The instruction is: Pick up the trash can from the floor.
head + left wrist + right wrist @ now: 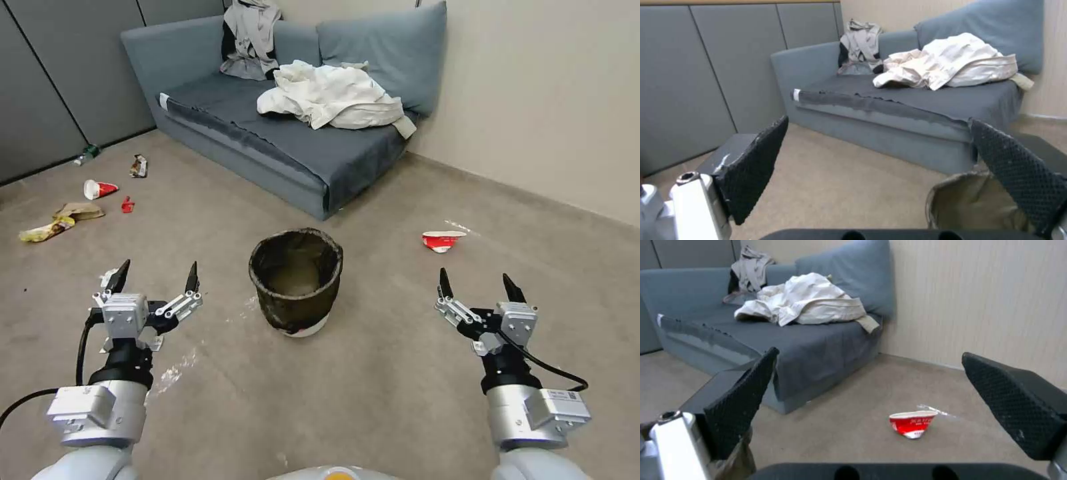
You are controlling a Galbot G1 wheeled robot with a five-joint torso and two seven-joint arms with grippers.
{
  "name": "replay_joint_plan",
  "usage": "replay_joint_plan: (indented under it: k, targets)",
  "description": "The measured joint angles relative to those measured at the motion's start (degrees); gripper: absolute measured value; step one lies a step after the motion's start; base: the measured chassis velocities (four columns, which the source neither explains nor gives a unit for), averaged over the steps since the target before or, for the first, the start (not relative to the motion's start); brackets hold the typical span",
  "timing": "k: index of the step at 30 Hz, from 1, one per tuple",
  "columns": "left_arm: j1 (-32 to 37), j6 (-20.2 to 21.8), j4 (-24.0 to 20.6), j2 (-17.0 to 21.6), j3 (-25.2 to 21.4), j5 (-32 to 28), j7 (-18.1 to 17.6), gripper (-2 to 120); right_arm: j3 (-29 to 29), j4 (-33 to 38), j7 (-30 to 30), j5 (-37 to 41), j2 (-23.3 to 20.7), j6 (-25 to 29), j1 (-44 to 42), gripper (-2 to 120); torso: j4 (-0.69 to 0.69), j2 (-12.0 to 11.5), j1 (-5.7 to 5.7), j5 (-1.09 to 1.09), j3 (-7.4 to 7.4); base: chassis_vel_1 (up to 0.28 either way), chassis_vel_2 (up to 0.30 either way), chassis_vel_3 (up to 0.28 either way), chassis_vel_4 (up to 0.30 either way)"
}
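- At the lower left of the head view, we hold our left gripper [157, 277] above the floor [373, 387], its two black fingers spread wide with nothing between them.
- At the lower right, our right gripper [477, 280] sits at much the same height, fingers likewise spread wide and empty.
- Between the two, in the middle of the frame and a little farther on, we see the trash can [296, 280] standing upright on the carpet, its dark bag folded over the rim and a strip of white base showing at the bottom. Neither gripper touches it.
- In the left wrist view, the bin's rim and bag [969, 200] show partly behind one finger pad [1018, 173].
- Right of the bin, a crushed red-and-white cup [441, 240] lies on the carpet; it also sits between the pads in the right wrist view [912, 423].
- At the left edge, we see a scatter of litter [87, 200], well apart from the bin.
- Farthest off, at the top centre, a grey-blue sofa [293, 147] carries a heap of pale cloth [330, 97].
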Motion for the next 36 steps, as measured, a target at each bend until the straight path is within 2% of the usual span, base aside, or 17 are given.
replay_joint_plan:
  k: [7, 17, 21, 27, 30, 31, 34, 36]
  targets:
    - [-0.2, 0.3, 0.1, 0.2, 0.1, 0.0, 0.0, 100, -0.1, 0.0, 0.3, 0.1, 0.0, 0.5, 0.0, 100, 0.0, 0.0, 0.01, 0.0, 0.0, -0.121, 0.122, 0.133, -0.121]
    - [-4.6, 2.2, 4.8, 7.1, -0.6, -5.5, 0.5, 100, -0.5, 0.6, 0.9, 0.6, 0.0, -0.5, -0.2, 100, 0.0, 0.0, 0.0, -0.01, 0.0, -0.035, 0.037, 0.036, -0.034]
    - [-8.3, 7.0, 6.7, 10.2, 0.9, -12.8, 0.4, 100, -0.5, -0.1, 1.0, 0.6, 0.0, -0.5, -0.6, 100, 0.0, 0.0, 0.0, -0.01, 0.0, 0.0, 0.0, 0.0, 0.0]
    - [-12.1, 10.6, 9.1, 13.6, 2.6, -17.3, 0.0, 100, -0.9, -1.3, 1.0, 0.6, 0.0, -0.5, -0.7, 100, 0.01, 0.0, 0.0, -0.01, 0.0, 0.0, 0.0, 0.0, 0.0]
    - [-15.8, 16.0, 11.2, 15.7, 4.0, -22.5, -1.6, 100, -1.0, -2.4, 1.0, 0.4, 0.0, -0.6, -0.8, 100, 0.01, 0.0, 0.0, -0.01, 0.0, 0.0, 0.0, 0.0, 0.0]
    - [-15.8, 16.0, 11.2, 15.7, 4.0, -22.5, -1.6, 100, -1.0, -2.4, 1.0, 0.4, 0.0, -0.6, -0.8, 100, 0.01, 0.0, 0.0, -0.01, 0.0, 0.0, 0.0, 0.0, 0.0]
    - [-20.3, 20.5, 13.9, 17.2, 5.7, -26.8, -2.9, 100, -0.7, -3.3, 1.0, 0.3, 0.0, -0.7, -0.8, 100, 0.01, 0.0, 0.01, -0.01, 0.0, 0.0, 0.0, 0.0, 0.0]
    - [-21.7, 21.1, 14.9, 17.6, 6.3, -27.3, -3.0, 100, -0.6, -3.6, 1.0, 0.3, 0.0, -0.7, -0.9, 100, 0.0, 0.0, 0.0, 0.0, 0.01, 0.0, 0.0, 0.0, 0.0]
